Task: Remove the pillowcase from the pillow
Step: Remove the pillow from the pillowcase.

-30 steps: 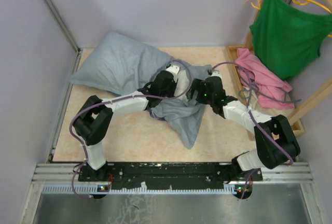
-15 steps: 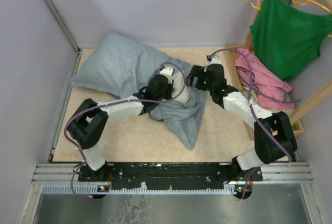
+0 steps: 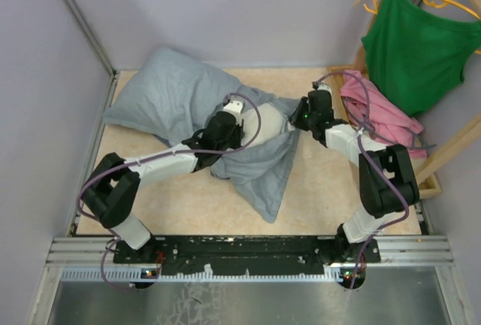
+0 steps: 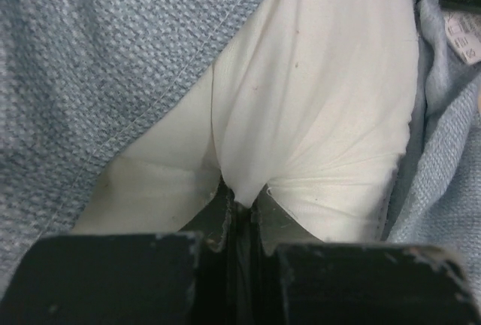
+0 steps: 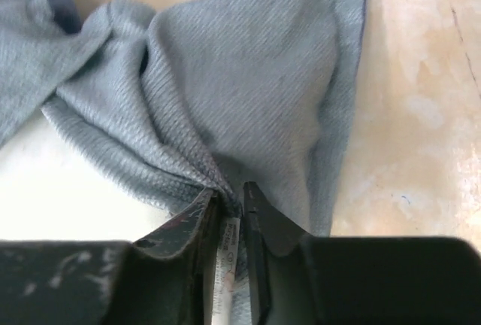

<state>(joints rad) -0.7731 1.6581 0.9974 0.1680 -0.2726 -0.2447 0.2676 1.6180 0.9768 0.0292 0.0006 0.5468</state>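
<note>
**Both arms gripped, set for the pull-apart**

Left fingers [image 4: 218, 216] are pinched tight on a fold of the white pillow [image 4: 316, 99], right where it pokes out of the pillowcase [image 4: 98, 62] mouth, prob. to anchor the pillow. Right fingers [image 5: 192, 223] are clamped on a bunched bit of pillowcase edge w/ its sewn-in label between them. Cloth fans out from that pinch, so this looks like the pulling side.

From above, most of the pillow sits inside the case at the back-left of the bench [image 3: 323, 189]. Only a white corner is bared near the middle, btw the two wrists. The slack part of the case trails toward the near edge.

Opposed grips make sense: one holds the stuffing, the other drags the cover off. Judgement: early in the strip, most of the pillow is covered. Risk: the thin pinch on the pillow slips once tension comes on.
</note>
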